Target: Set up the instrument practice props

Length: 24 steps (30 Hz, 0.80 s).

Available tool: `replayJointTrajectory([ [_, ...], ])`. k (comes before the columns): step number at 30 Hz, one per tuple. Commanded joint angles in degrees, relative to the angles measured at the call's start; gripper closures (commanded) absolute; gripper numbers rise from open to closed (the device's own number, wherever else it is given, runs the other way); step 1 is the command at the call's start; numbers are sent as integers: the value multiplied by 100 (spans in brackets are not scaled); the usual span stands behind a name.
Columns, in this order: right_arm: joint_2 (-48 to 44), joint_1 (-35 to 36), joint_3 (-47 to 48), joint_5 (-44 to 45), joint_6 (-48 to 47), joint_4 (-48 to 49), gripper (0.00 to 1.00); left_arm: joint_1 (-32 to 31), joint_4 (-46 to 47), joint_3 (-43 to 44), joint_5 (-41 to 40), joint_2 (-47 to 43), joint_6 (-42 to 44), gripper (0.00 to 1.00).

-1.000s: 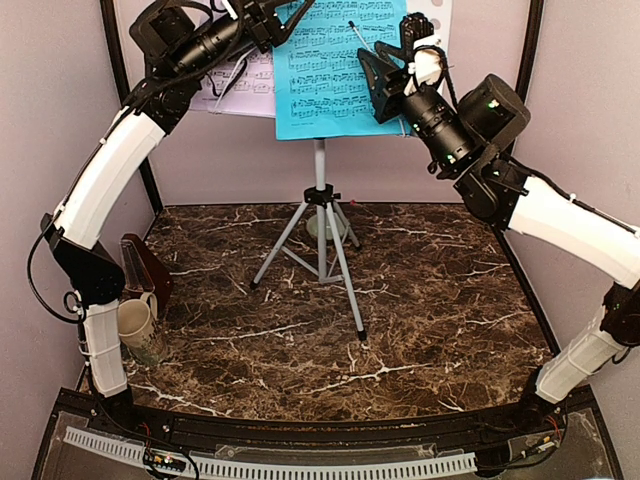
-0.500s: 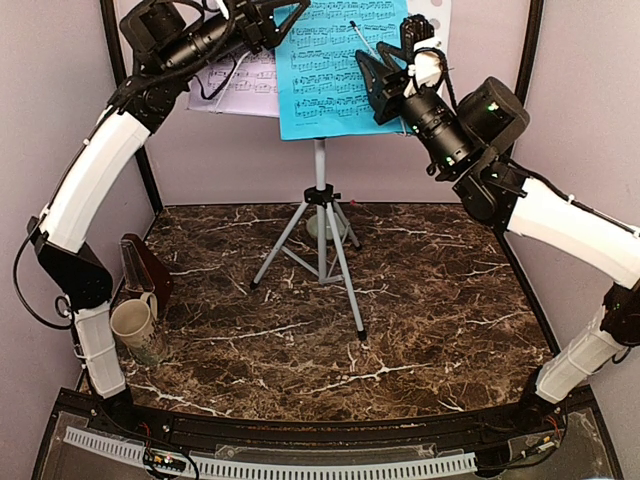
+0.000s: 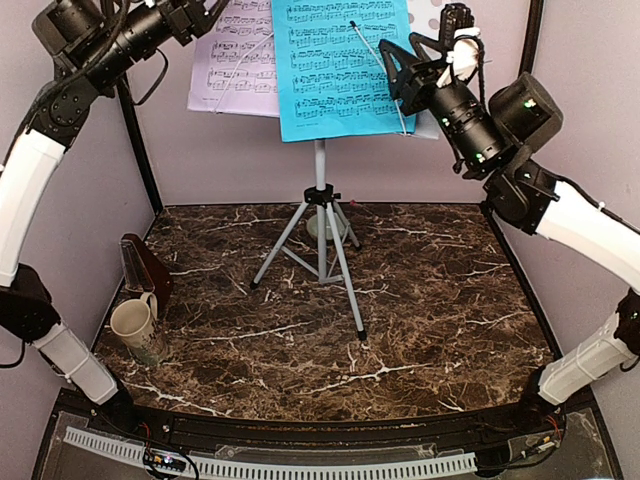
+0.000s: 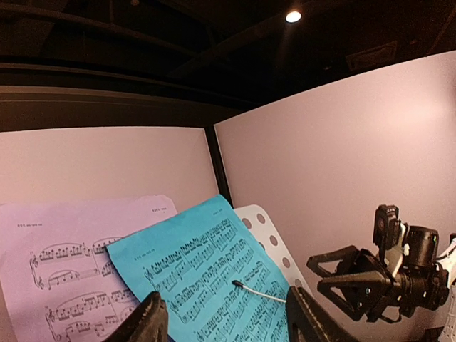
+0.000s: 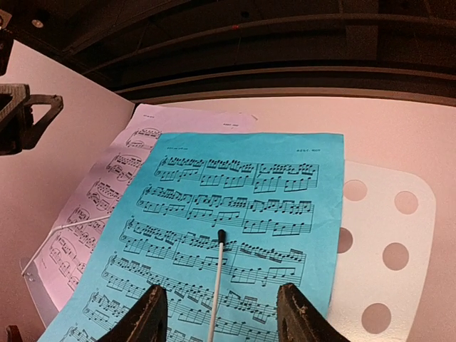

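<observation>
The silver tripod music stand (image 3: 320, 225) stands at the back centre of the marble table. A bright-blue sheet (image 3: 335, 70) lies on its perforated tray (image 5: 388, 235), overlapping a lilac sheet (image 3: 235, 70) to its left. A thin white wire arm (image 5: 217, 274) rests across the blue sheet. My right gripper (image 3: 398, 50) hovers just right of the blue sheet, open and empty (image 5: 222, 303). My left gripper (image 4: 226, 310) is high at the left, facing the sheets from a distance, open and empty. The dark-brown metronome (image 3: 145, 270) stands at the table's left edge.
A cream mug (image 3: 133, 325) sits just in front of the metronome. A small pale bowl (image 3: 342, 230) lies behind the tripod legs. Black frame posts (image 3: 140, 150) and pale walls close in the back and sides. The tripod legs spread toward the table's middle.
My left arm has swung up and to the left, away from the lilac sheet. My right gripper has drawn back to the right off the blue sheet, its jaws wider.
</observation>
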Motion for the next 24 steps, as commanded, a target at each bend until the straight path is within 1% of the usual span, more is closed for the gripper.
replayJointTrajectory([
  [1, -327, 11, 23, 354, 503, -281, 46, -277, -73, -1072, -173, -677, -236, 44],
  [5, -428, 11, 180, 752, 900, -886, 44, -452, 27, -2067, -550, -1168, -528, 49],
  [8, -581, -4, 150, 967, 1229, -1360, 41, -578, 145, -2738, -748, -1394, -782, 51],
  [9, -635, -25, 141, 1019, 1363, -1530, 40, -620, 188, -2902, -722, -1435, -844, 50],
  [11, -733, -58, 153, 1032, 1630, -1888, 38, -647, 425, -3272, -568, -1543, -1020, 40],
  [12, -778, -81, 168, 1027, 1771, -2058, 37, -661, 470, -3389, -730, -1589, -1217, 39],
  [17, -1011, -214, 199, 756, 2286, -2718, 37, -696, 585, -3784, -959, -1706, -1625, 39],
  [20, -1061, -365, 200, 533, 2550, -2938, 38, -770, 353, -3716, -1406, -1600, -1733, 40],
  [24, -1040, -584, 209, 264, 2833, -3133, 41, -831, 195, -3609, -1632, -1458, -1938, 45],
])
